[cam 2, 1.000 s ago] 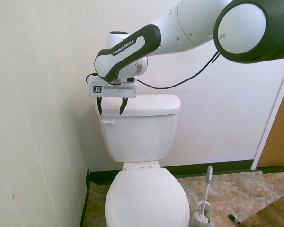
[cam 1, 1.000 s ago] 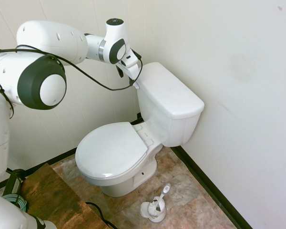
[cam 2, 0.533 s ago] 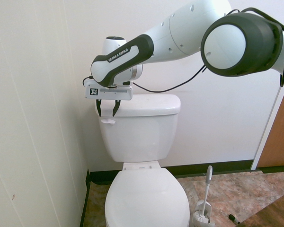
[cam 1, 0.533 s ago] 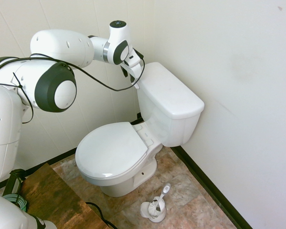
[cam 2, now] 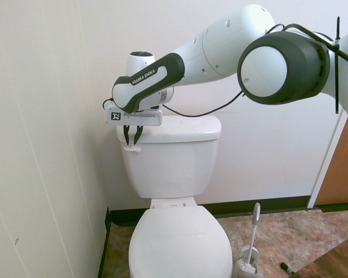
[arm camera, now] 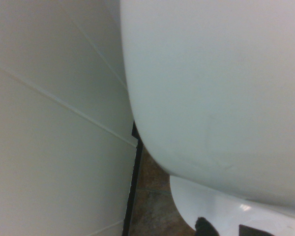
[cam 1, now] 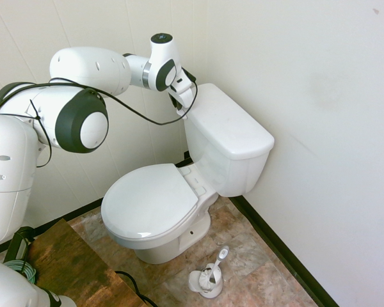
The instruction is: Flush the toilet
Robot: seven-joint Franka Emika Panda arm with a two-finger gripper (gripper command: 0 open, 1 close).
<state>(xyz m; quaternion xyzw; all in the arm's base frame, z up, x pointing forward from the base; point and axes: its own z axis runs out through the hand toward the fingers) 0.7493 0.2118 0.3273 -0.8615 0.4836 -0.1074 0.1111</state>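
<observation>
The white toilet (cam 1: 227, 137) stands in the corner, its oval seat lid (cam 1: 150, 201) down. In the second exterior view the toilet (cam 2: 171, 156) faces me, with its small white flush lever (cam 2: 132, 149) on the tank's front upper left corner. My gripper (cam 2: 131, 139) points down right above that lever, at the tank's left edge, its dark fingers drawn together with nothing between them. From the first exterior view the gripper (cam 1: 181, 107) sits at the tank's near top corner, close to the side wall. The toilet's tank wall (arm camera: 211, 88) fills the right part of the wrist view.
A white toilet brush (cam 1: 211, 272) leans in its holder on the brown tile floor beside the bowl, also visible as the toilet brush (cam 2: 250, 249) at the lower right. The panelled side wall (cam 2: 46, 145) lies close to the gripper. A wooden door (cam 2: 342, 168) stands at the right.
The gripper has shifted toward the side wall and dropped slightly to the tank's corner over the lever. Its fingers went from wide apart to drawn together.
</observation>
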